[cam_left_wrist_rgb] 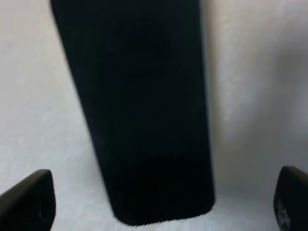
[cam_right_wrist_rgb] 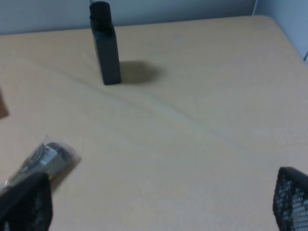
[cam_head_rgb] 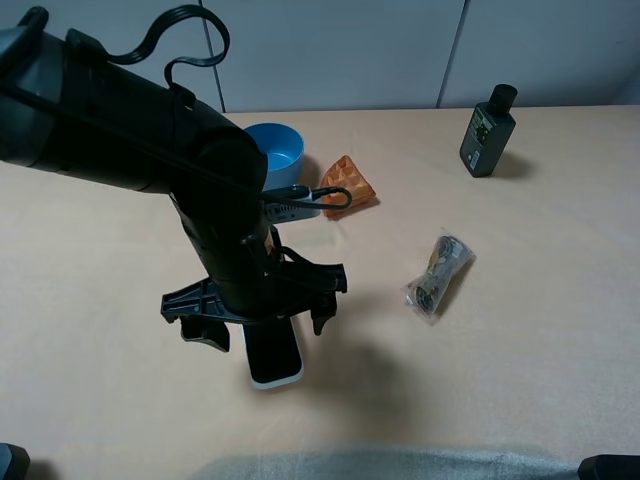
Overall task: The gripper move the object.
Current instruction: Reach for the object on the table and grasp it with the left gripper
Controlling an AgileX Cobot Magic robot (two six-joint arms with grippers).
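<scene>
Two fingers (cam_head_rgb: 203, 333) of the left gripper (cam_head_rgb: 262, 327) are hanging wide apart over the phone (cam_head_rgb: 273, 362), which is lying flat on the table (cam_head_rgb: 520, 300). It looks slippery, maybe, so fingers squeezing crookedly could be flicking it away.

bowl (cam_head_rgb: 283, 146) behind slab (cam_head_rgb: 275, 366), bag (cam_head_rgb: 438, 275) right — bottle (cam_head_rgb: 487, 131) beyond

Pale tan across the counter (cam_head_rgb: 560, 330). Glossy black on the face of the object (cam_head_rgb: 274, 358), white round its rim. Matte black on the left tool (cam_head_rgb: 262, 328). Bright blue on the bowl (cam_head_rgb: 277, 150). Orange with a diamond grid on the packet (cam_head_rgb: 347, 182). Black with a greenish label on the device (cam_head_rgb: 487, 130). Clear bag (cam_head_rgb: 438, 272), dark cables inside. Fine mesh on the black fingers (cam_right_wrist_rgb: 291, 204) of the right tool (cam_right_wrist_rgb: 159, 207).
</scene>
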